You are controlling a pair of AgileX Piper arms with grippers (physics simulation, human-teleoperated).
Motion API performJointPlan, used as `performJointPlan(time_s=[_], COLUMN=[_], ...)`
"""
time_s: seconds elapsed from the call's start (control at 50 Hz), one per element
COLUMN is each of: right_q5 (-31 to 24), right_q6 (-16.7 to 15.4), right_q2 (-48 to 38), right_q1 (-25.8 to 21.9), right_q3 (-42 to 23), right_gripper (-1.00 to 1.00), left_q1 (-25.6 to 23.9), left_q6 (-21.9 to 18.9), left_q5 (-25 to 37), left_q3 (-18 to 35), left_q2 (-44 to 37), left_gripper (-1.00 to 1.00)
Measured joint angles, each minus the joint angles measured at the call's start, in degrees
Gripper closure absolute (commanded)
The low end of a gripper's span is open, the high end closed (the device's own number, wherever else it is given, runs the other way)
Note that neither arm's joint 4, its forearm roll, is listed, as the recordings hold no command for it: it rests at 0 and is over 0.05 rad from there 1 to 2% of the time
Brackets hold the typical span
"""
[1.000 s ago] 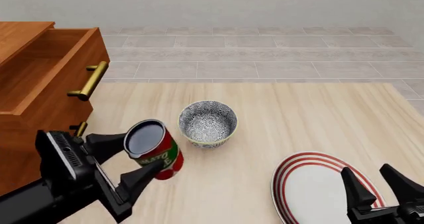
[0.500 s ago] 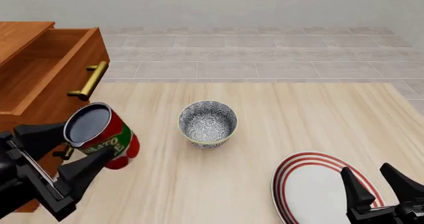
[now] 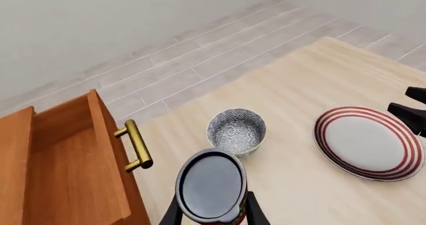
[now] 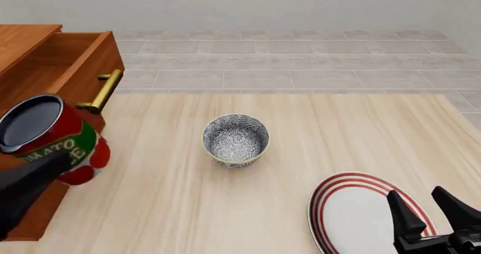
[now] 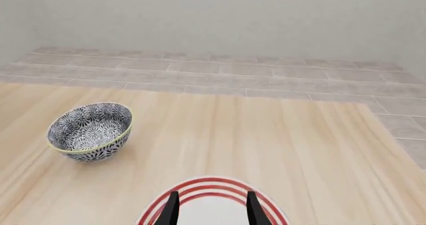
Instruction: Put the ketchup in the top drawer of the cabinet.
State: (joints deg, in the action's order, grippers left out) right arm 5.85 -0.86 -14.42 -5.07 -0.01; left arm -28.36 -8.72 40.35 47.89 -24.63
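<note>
Carry step in hand: the ketchup is lifted clear of the bench, pinched by the left tool, whose two dark fingers press on either side of the can's lower body in the left wrist view. The can rides tilted at the near left, in front of the cabinet, below and nearer than the top drawer, which stands pulled out with its hollow showing and its brass handle just right of the can's rim. Judged next move: raise and carry the can farther and leftward over the drawer's front edge, then lower into the hollow before letting go; the handle and drawer lip look like the snags. Right tool spread, idle over the striped plate at near right. Patterned bowl mid-bench, well apart.
</note>
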Motion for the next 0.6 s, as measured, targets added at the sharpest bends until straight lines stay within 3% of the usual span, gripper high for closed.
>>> performJointPlan(time_s=[0.6], right_q5=[-0.37], right_q6=[0.34], right_q2=[0.13], right_q1=[0.14], right_q3=[0.0], right_gripper=[-1.0], left_q1=[11.38], left_q6=[-5.94], left_q5=[10.73], left_q3=[11.2], left_q2=[-2.42], left_gripper=[1.0])
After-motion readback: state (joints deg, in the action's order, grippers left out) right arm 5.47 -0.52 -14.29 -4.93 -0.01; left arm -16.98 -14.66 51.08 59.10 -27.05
